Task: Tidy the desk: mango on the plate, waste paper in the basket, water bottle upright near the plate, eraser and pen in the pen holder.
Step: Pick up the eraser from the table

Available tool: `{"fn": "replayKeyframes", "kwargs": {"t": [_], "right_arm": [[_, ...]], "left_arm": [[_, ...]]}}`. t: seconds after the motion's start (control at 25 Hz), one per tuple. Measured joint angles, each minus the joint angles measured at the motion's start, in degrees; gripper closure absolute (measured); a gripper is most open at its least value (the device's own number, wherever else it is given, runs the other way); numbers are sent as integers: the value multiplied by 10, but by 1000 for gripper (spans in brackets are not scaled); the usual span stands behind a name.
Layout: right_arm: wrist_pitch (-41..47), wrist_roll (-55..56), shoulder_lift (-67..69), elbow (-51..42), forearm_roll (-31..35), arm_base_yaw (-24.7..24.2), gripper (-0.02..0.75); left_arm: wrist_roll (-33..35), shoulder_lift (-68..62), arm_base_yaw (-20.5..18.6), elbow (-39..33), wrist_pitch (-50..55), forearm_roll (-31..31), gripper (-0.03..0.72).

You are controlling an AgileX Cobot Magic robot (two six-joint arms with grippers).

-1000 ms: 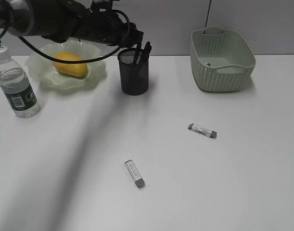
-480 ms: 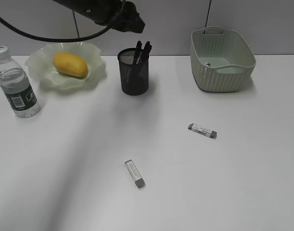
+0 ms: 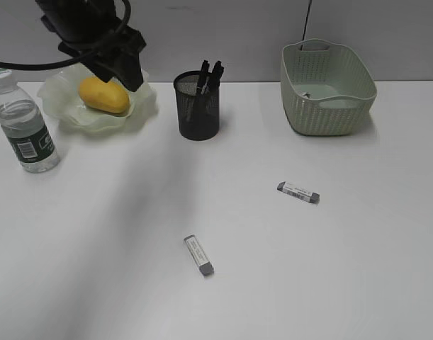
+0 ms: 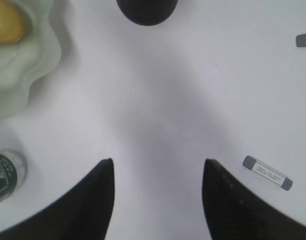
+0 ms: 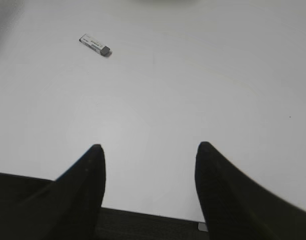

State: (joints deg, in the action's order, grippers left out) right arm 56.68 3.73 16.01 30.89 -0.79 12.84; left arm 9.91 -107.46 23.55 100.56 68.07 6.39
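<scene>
The mango [image 3: 103, 95] lies on the pale green plate [image 3: 142, 106]. The water bottle [image 3: 21, 127] stands upright left of the plate. The black pen holder [image 3: 197, 106] holds pens. Two erasers lie on the desk [image 3: 344, 269], one at mid right [image 3: 298, 192] and one nearer the front [image 3: 199, 255]. The waste paper [image 3: 306, 94] shows faintly inside the basket [image 3: 328, 88]. My left gripper [image 3: 127, 71] hangs open and empty above the bare desk in front of the plate; in the left wrist view [image 4: 158, 162] an eraser [image 4: 268, 173] lies to its right. My right gripper [image 5: 150, 146] is open and empty, above the desk's front edge.
The left wrist view shows the plate rim [image 4: 37, 65], the mango [image 4: 5, 25], the bottle [image 4: 5, 172], the pen holder [image 4: 146, 10] and a second eraser [image 4: 303, 40]. The right wrist view shows one eraser [image 5: 94, 44] far ahead on the left.
My left arm has pulled back from over the pen holder, leftward to above the bare desk in front of the plate. The pens stay in the holder. Nothing else moved.
</scene>
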Motion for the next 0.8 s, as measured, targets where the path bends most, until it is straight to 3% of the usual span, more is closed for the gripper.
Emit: {"fn": "replayKeyframes", "kwargs": {"t": [0.24,0.64,0.8], "right_arm": [[-1,1,0,0,0,0,280],[-2,1,0,0,0,0,280],[-2,1,0,0,0,0,280]], "left_arm": [[-14,53,-41,-54,11,0,260],[-16,337,-144,-394,-122,3,260],[-16,477,-171,-494,-160,4,260]]}}
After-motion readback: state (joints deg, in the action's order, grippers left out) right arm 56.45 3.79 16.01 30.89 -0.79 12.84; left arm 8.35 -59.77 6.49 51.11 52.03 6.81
